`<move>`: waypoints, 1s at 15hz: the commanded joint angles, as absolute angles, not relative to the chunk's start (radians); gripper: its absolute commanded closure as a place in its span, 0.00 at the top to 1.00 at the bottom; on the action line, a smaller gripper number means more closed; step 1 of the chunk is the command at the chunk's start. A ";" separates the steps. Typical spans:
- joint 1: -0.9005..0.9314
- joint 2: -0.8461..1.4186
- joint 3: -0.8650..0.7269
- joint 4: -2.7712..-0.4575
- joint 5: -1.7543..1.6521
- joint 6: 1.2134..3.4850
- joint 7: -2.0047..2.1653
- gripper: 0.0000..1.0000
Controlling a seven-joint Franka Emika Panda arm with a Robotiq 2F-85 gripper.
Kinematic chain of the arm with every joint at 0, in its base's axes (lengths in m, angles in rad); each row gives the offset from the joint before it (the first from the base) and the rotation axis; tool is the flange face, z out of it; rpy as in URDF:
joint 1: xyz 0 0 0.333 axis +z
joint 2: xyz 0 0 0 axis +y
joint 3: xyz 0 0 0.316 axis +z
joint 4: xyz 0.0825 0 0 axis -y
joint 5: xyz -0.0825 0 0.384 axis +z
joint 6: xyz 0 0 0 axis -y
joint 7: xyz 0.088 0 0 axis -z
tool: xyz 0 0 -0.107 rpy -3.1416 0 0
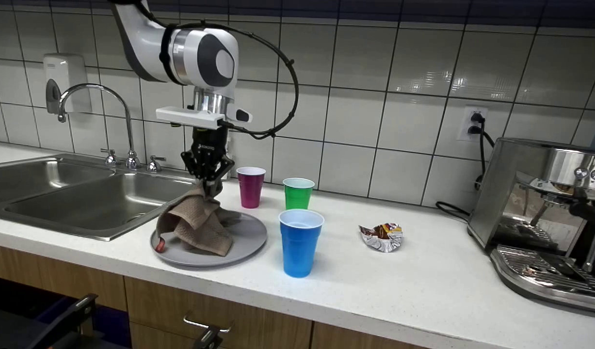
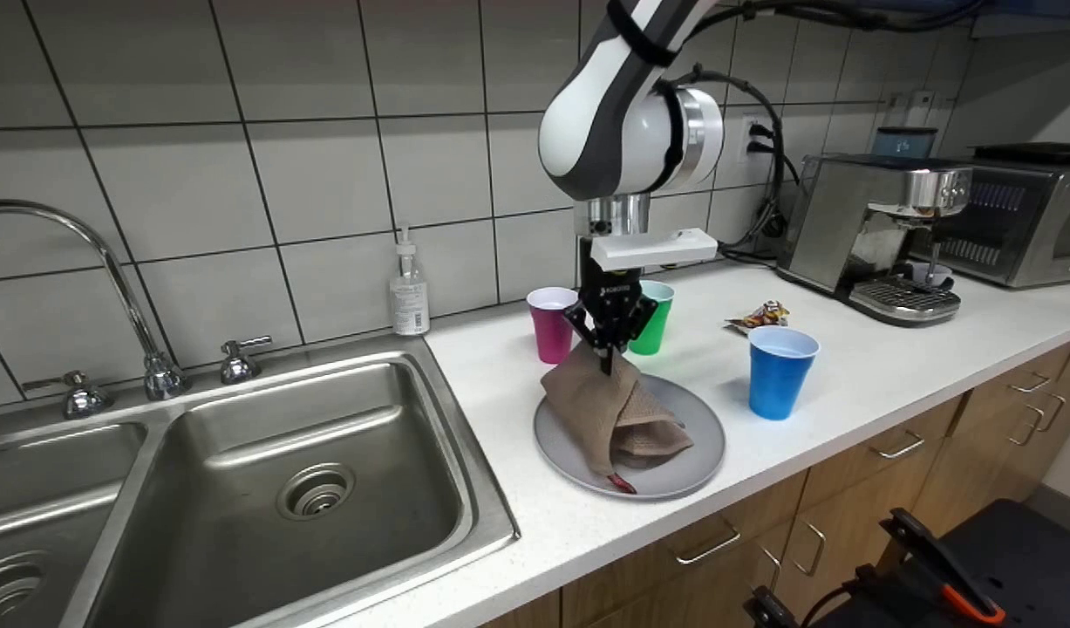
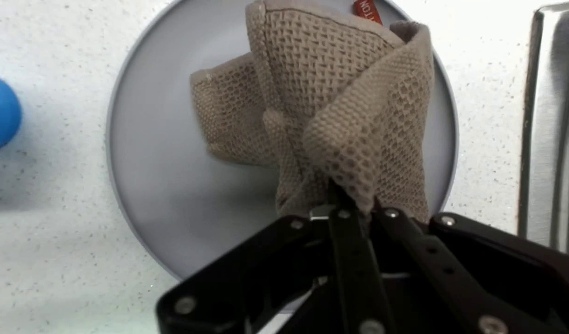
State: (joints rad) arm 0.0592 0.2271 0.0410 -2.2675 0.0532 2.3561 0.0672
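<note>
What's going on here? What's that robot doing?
A white-and-grey robot arm is holding a brown waffle-textured cloth in its black gripper, jaws shut on a gathered fold at the top. The cloth's lower folds rest on a round grey plate. The plate sits between a shiny steel sink and a tapered blue cup.

Gripper (image 2: 607,359): blurry logo, prob. "ROBOTIQ", abv fingers (image 3: 351,250). Red tag (image 3: 367,10) on brown towel (image 3: 321,55), beyond fingers: poss. "TON", rest unclear. Pump btl (image 2: 409,301), well apart from fingers, twd wall: label illegible.
</note>
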 commanded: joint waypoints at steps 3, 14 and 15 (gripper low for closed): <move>0.044 0.044 0.044 -2.372 0.083 2.338 0.025 0.01; 0.041 -0.141 0.015 -2.425 0.084 2.332 -0.001 0.01; 0.041 -0.155 0.011 -2.425 0.084 2.333 -0.004 0.01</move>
State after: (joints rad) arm 0.0529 -0.0822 0.0168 -2.3996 0.0586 2.3539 0.0415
